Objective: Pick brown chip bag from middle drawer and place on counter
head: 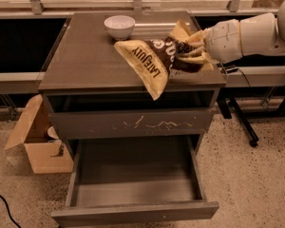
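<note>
My gripper comes in from the right and is shut on the brown chip bag, holding it above the front right part of the counter. The bag hangs tilted, its tan-yellow end with dark lettering pointing down and left past the counter's front edge. The middle drawer stands pulled open below, its grey inside bare.
A white bowl sits at the back middle of the counter. A scratched grey drawer front lies above the open drawer. An open cardboard box stands on the floor at the left. A black chair base stands at the right.
</note>
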Controlling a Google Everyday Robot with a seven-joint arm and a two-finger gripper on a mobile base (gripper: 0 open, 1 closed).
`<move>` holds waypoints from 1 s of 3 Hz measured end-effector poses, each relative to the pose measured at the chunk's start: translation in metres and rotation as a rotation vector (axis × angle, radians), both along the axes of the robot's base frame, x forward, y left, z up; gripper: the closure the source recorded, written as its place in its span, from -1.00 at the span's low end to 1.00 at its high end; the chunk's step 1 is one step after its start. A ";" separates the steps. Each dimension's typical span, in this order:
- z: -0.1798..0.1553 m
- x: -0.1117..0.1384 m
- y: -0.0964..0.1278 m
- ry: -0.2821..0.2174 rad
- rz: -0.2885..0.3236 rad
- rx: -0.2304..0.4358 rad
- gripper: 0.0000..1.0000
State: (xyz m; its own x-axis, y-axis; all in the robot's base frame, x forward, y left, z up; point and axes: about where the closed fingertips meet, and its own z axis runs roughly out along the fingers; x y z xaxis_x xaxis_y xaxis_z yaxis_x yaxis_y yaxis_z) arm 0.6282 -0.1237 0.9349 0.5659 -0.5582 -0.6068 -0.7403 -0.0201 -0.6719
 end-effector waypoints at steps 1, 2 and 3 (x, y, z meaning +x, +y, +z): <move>0.008 0.003 -0.003 -0.016 -0.008 0.006 1.00; 0.010 0.031 -0.005 -0.016 -0.065 0.010 1.00; 0.014 0.074 -0.013 -0.011 -0.118 0.015 1.00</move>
